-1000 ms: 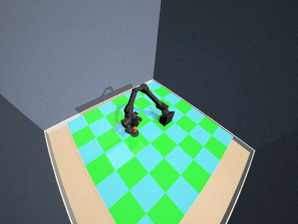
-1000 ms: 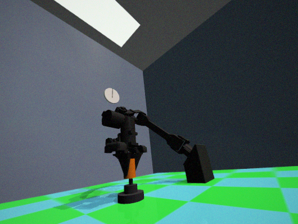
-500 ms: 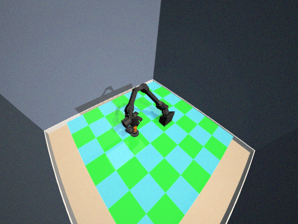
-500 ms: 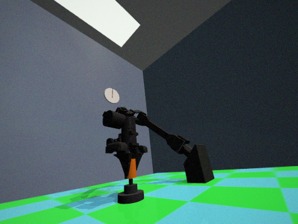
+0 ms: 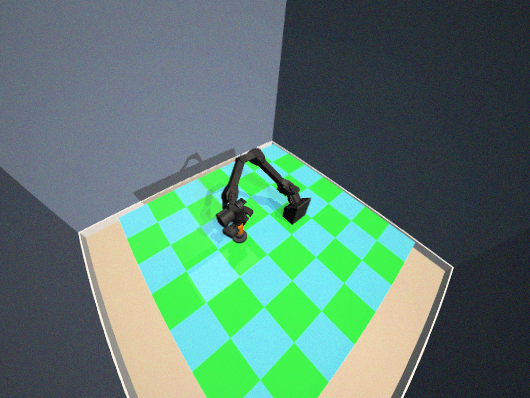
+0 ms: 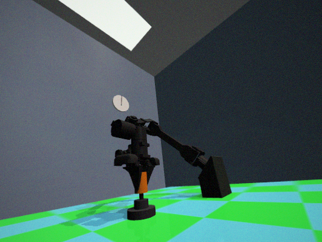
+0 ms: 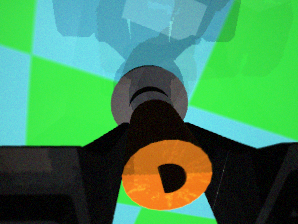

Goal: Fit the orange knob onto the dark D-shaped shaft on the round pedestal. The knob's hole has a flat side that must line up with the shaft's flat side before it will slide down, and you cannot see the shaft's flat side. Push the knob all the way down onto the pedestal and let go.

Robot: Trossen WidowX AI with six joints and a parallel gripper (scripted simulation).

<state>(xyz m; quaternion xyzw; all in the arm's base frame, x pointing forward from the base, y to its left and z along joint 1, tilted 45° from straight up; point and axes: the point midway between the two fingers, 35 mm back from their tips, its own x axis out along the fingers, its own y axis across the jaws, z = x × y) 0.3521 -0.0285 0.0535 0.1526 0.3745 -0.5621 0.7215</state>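
The orange knob [image 5: 240, 229] [image 6: 143, 183] [image 7: 140, 187] stands upright between the fingers of my gripper [image 6: 141, 188] [image 7: 155, 128], which is shut on it. In the wrist view its end face shows a D-shaped hole, flat side to the left, dark inside; its side is in shadow. The round dark pedestal [image 5: 240, 239] [image 6: 141, 213] [image 7: 119, 103] is below. In the exterior view a short length of the dark shaft [image 6: 141, 196] shows between the knob's lower end and the pedestal's raised step. Whether the shaft's tip is inside the knob is hidden, as is its flat side.
The arm's black base [image 5: 296, 211] [image 6: 215, 179] stands on the green and blue checkered surface [image 5: 295, 307] [image 6: 252, 213], to the right of the pedestal in the top and exterior views. The arm arches from it to the gripper. A pale raised rim [image 5: 99, 290] edges the table.
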